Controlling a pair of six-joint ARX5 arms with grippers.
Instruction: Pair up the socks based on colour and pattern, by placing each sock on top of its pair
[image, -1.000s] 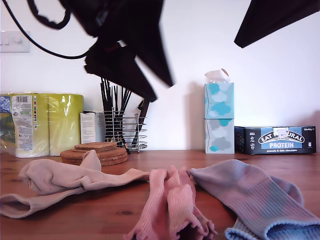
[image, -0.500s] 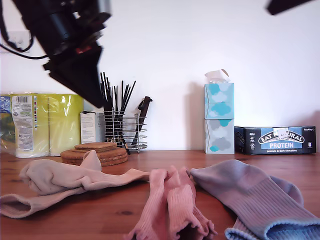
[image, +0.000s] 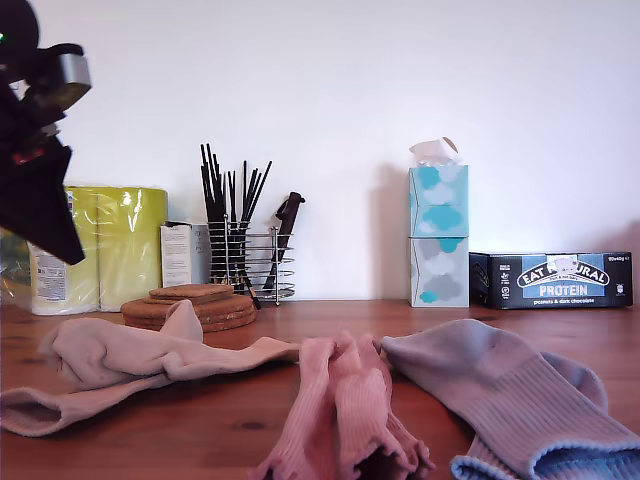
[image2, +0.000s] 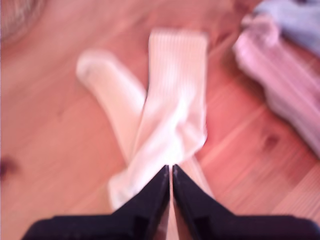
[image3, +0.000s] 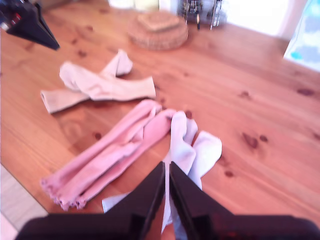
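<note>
On the wooden table (image: 230, 420) the socks lie in three pairs. Nearest to the exterior camera, at the exterior view's right, are the blue socks (image: 530, 405), one on top of the other, with the cuffs toward the camera. Just beside them, in the middle, lie the pink socks (image: 345, 410), also stacked, and their frilled cuffs reach the lower edge of the picture. The blue and the pink pair touch each other at the toe ends. At the exterior view's left are the beige socks (image: 140, 365); they cross over each other, and one cuff end almost reaches the pink pair.

My second gripper (image3: 166, 172) hangs high above the blue socks, with the jaws closed together and nothing between them. It does not show in the exterior view. My first gripper (image2: 171, 176) hangs above the beige socks, its jaws also pressed together and empty. In the exterior view it shows as a dark shape at the left edge, well above the table.

Behind the beige socks stands a stack of cork coasters (image: 195, 305). Farther back, along the white wall, stand yellow paper rolls (image: 110, 245), a wire holder with black sticks (image: 245, 255), two tissue boxes (image: 438, 240) one on the other, and a dark snack box (image: 552, 279).
</note>
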